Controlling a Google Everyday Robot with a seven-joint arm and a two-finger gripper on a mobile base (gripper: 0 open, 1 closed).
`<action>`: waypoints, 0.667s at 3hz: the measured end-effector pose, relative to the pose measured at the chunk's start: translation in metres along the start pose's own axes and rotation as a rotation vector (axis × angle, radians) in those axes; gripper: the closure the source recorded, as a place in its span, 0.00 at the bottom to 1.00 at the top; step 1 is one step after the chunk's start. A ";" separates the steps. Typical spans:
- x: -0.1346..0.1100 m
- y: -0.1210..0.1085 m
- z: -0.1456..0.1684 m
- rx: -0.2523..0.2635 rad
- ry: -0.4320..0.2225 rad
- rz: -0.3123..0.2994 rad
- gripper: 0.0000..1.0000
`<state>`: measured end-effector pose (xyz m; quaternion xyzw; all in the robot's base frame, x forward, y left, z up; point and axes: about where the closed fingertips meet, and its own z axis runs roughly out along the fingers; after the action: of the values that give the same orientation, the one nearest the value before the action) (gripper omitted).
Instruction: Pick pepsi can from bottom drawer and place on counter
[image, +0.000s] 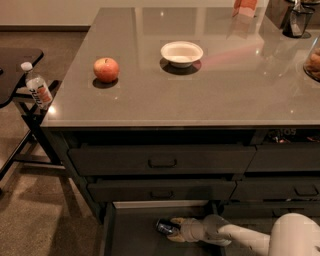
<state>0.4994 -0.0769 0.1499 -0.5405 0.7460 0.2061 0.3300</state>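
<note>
Grey-brown stone, the one counter (225, 95) bears no can yet, so lifting and placing are judged still ahead. Below the counter the one bottom drawer (134, 236) stands pulled out with the one gripper (175, 229) reaching into it; on the counter sit one white bowl (182, 52) and one apple (106, 69). The one pepsi can (164, 226) lies on its side in that drawer, at the gripper; whether it is clamped cannot be told.

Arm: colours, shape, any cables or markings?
Off-white robot arm: smooth rounded tubular shells, bulbous segment at lower right. Its cream-beige tool, with a grey wrist collar, sits in the open dark grey bottom drawer at the small dark blue pepsi can. No cables or markings visible.
</note>
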 end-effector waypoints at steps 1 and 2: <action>0.000 0.000 0.000 -0.002 0.000 0.000 1.00; -0.005 -0.001 -0.017 -0.023 -0.004 0.001 1.00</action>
<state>0.4966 -0.0852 0.1657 -0.5436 0.7431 0.2157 0.3251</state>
